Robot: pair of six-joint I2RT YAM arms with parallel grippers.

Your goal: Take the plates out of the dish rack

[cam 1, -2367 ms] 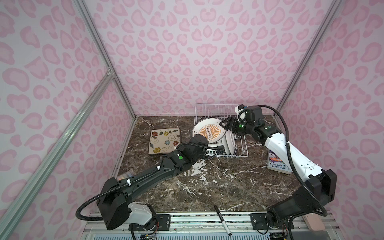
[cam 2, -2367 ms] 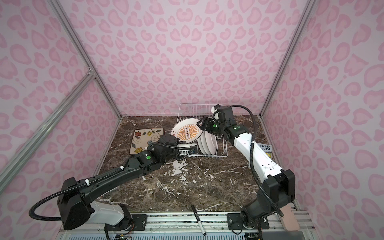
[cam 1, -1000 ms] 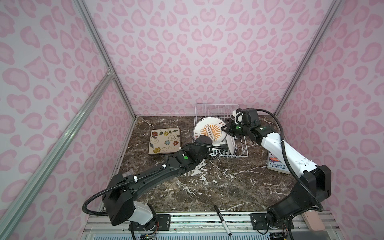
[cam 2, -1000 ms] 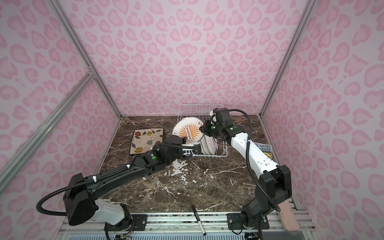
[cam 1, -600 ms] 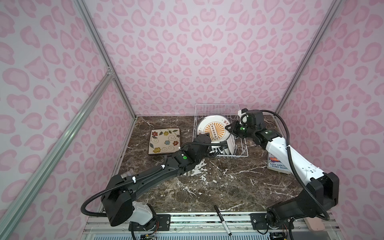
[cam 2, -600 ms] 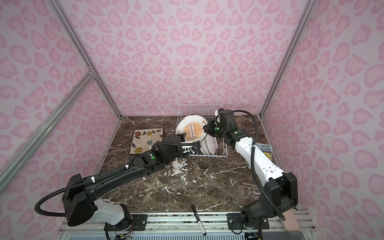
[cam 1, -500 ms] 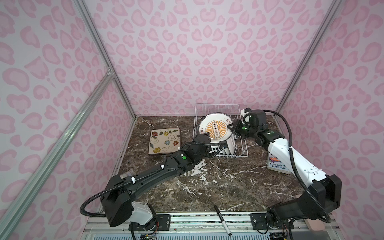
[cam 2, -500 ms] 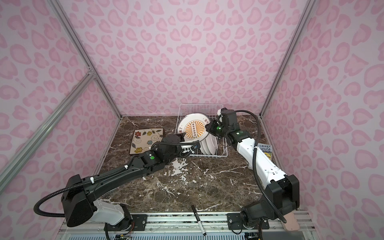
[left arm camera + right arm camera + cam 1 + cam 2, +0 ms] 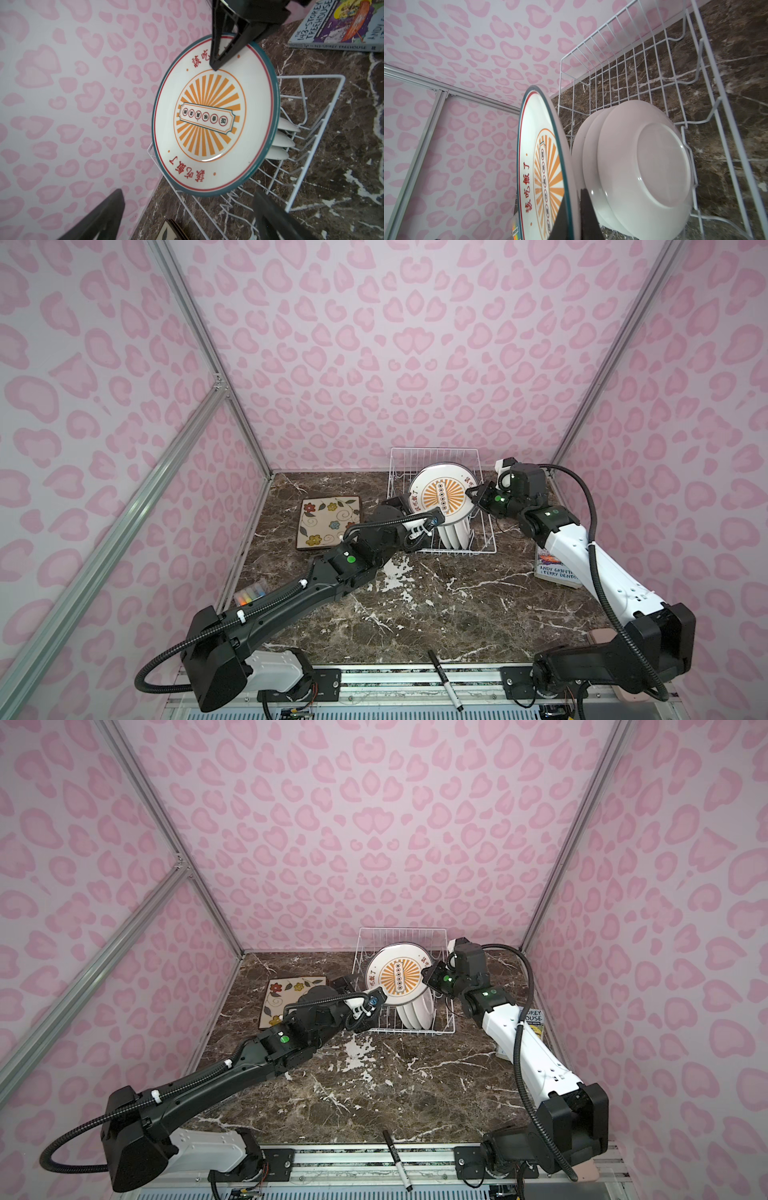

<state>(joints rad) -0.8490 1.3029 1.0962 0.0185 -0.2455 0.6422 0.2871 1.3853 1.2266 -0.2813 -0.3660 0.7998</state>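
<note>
Over rack (image 9: pixel 432 458), sunburst plate (image 9: pixel 442 497) in R claw (image 9: pixel 473 494)

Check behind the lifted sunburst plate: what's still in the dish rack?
Three round white plates stand on edge in the dish rack, behind the sunburst plate pinched by the right claw. Only their plain backs show; their faces are covered, so any pattern cannot be told.

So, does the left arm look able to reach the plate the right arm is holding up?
Probably yes: the open left gripper faces the plate's near edge, nothing between them; the right gripper pinches the opposite edge.
</note>
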